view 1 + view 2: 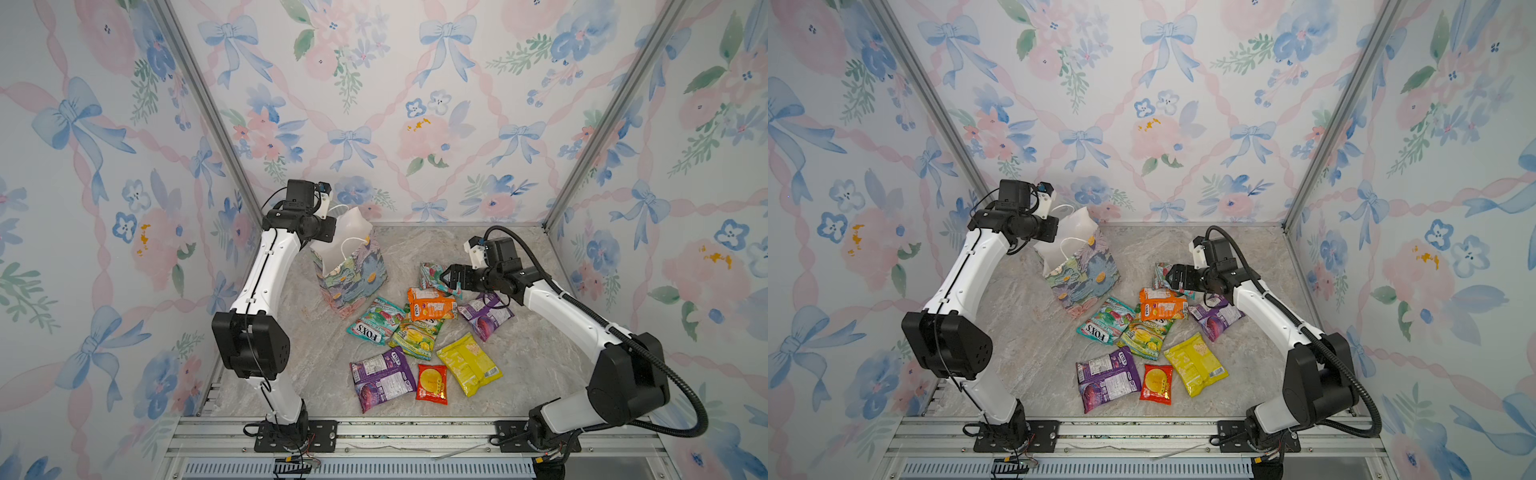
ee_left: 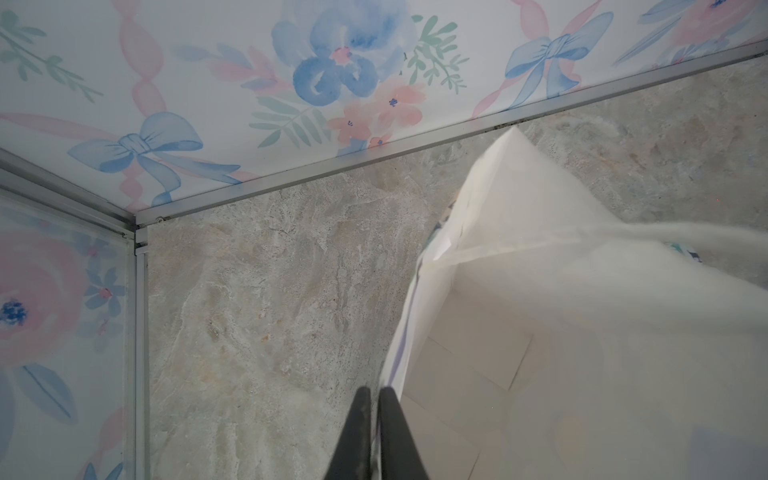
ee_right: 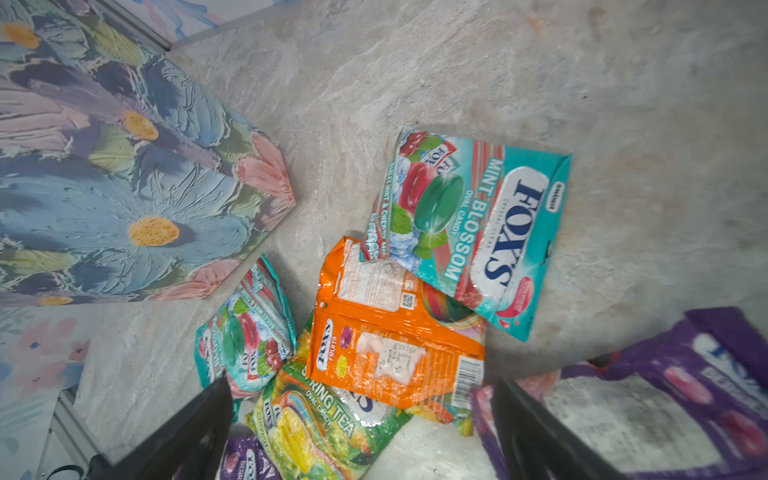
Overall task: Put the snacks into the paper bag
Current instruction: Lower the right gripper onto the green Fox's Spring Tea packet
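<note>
In both top views we look down from high at the front over the whole bench point(image 1: 415, 245). Our left wrist view sits close above the mouth of the paper bag point(image 2: 540, 291), facing the back corner. Our right wrist view looks closely at the snacks point(image 3: 395, 332), also catching the bag's side.

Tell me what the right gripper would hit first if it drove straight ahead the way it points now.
Probably the orange packet: in the right wrist view it lies dead ahead of the open right gripper, resting on the green-yellow packet. Depth is hard to judge.
</note>
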Available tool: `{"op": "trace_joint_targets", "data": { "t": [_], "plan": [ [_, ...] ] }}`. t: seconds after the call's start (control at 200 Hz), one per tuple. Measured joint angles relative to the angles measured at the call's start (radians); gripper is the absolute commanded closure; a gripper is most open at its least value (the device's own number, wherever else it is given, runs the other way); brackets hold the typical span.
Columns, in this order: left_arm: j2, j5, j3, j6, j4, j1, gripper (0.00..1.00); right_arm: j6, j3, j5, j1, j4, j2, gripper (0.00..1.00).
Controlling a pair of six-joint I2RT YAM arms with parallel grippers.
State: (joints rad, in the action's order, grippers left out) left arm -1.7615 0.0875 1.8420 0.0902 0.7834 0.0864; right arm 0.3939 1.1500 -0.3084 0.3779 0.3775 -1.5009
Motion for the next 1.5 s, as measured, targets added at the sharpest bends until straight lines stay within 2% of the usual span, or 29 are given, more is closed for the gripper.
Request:
{"op": "trace_joint_targets", "data": {
  "t": [0.24, 0.41, 0.58, 0.705, 0.905, 1.5],
  "plan": [
    [0.047, 0.015, -0.071, -0.039, -0.019, 0.000, 0.99, 0.144, -0.078, -0.015, 0.141, -0.069, -0.004, 0.08],
    [0.064, 0.026, -0.095, -0.059, -0.027, 0.000, 1.00, 0.291, -0.225, 0.002, 0.191, -0.118, 0.022, 0.10],
    [0.064, 0.021, -0.096, -0.077, -0.027, 0.000, 1.00, 0.402, -0.336, 0.060, 0.218, -0.130, 0.127, 0.10],
    [0.065, 0.014, -0.096, -0.097, -0.027, 0.000, 1.00, 0.460, -0.393, 0.090, 0.219, -0.140, 0.196, 0.13],
    [0.073, 0.014, -0.111, -0.113, -0.033, 0.000, 1.00, 0.520, -0.433, 0.112, 0.206, -0.179, 0.200, 0.16],
    [0.123, 0.014, -0.166, -0.121, -0.037, 0.000, 1.00, 0.640, -0.486, 0.157, 0.164, -0.397, 0.058, 0.17]
  ]
}}
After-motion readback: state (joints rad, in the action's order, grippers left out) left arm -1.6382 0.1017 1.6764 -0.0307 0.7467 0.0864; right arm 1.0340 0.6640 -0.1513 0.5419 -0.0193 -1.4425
